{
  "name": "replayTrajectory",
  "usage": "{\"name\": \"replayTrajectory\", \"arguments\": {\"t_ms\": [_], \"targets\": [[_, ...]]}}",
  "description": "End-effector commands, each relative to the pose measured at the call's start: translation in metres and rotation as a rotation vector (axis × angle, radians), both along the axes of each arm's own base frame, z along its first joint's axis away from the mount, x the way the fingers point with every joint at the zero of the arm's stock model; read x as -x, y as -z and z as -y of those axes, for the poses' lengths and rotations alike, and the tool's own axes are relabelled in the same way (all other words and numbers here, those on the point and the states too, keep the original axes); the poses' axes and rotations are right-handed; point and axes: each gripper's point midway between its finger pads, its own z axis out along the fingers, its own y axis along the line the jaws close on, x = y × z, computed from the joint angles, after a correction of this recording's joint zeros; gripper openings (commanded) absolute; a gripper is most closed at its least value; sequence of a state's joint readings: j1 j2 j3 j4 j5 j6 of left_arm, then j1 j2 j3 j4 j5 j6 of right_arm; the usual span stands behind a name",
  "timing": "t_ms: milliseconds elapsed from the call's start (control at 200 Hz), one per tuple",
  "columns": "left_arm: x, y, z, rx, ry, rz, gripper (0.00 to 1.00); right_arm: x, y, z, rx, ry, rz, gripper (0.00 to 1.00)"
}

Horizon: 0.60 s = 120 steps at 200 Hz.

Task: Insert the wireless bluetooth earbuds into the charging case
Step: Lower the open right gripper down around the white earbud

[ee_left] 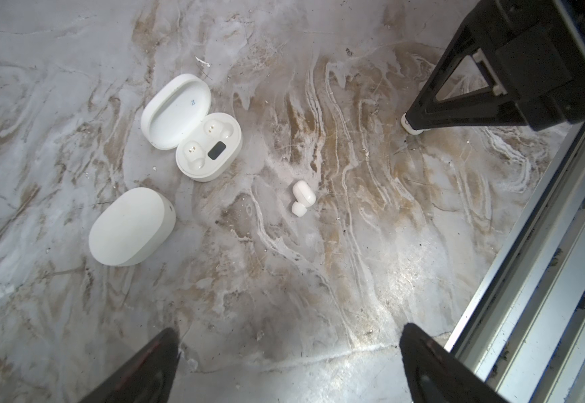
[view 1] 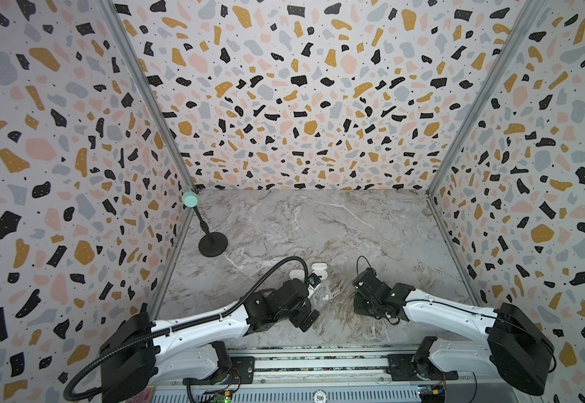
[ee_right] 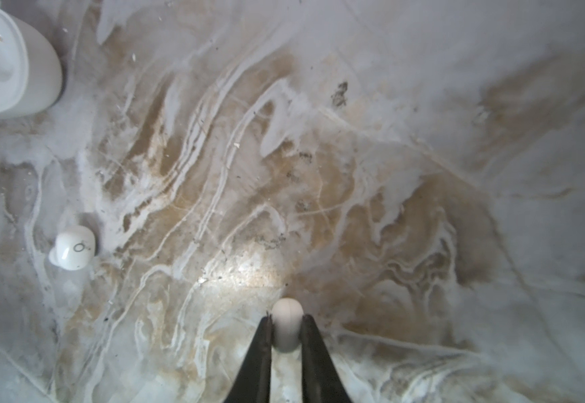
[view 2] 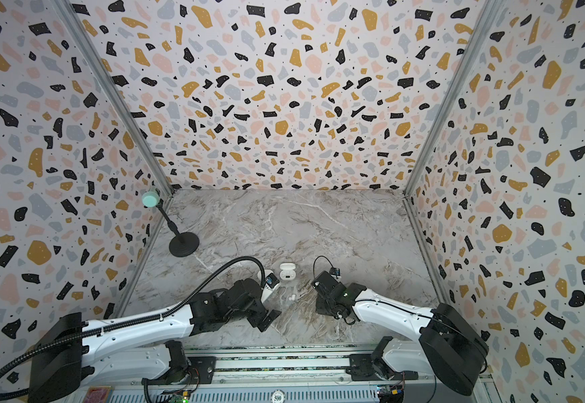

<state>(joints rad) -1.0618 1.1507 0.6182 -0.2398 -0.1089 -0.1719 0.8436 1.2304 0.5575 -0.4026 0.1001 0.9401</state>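
In the right wrist view my right gripper (ee_right: 287, 315) is shut on one small white earbud (ee_right: 286, 326), low over the marble table. The left wrist view shows that earbud (ee_left: 412, 126) at the tips of the right gripper. Another earbud (ee_left: 303, 199) (ee_right: 73, 247) lies loose on the table, small in both top views (view 1: 325, 297) (view 2: 291, 297). The open white charging case (ee_left: 193, 139) (view 1: 319, 270) (view 2: 286, 271) shows two empty sockets, its lid raised. My left gripper (ee_left: 290, 329) is open and empty, hanging apart from both earbuds and the case.
A closed white pebble-like case (ee_left: 132, 226) lies beside the open one. A black stand with a mint-green top (view 1: 212, 244) is at the back left. The metal frame rail (ee_left: 535, 272) runs along the table's near edge. Patterned walls enclose three sides.
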Motion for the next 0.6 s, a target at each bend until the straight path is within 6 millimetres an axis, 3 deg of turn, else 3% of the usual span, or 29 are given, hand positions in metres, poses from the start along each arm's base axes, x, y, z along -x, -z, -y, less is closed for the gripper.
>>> {"name": "replayTrajectory", "arguments": {"t_ms": [0,370,596], "targets": [[0.001,-0.01,0.008,0.023,0.022,0.005,1.0,0.001,0.002,-0.001,0.011,-0.026,0.001,0.17],[0.0,-0.009,0.008,0.02,0.021,0.005,1.0,-0.001,-0.003,0.0,0.034,-0.067,0.019,0.18],[0.001,-0.009,0.009,0.021,0.022,0.004,1.0,-0.007,-0.012,0.005,0.068,-0.082,0.055,0.25]]}}
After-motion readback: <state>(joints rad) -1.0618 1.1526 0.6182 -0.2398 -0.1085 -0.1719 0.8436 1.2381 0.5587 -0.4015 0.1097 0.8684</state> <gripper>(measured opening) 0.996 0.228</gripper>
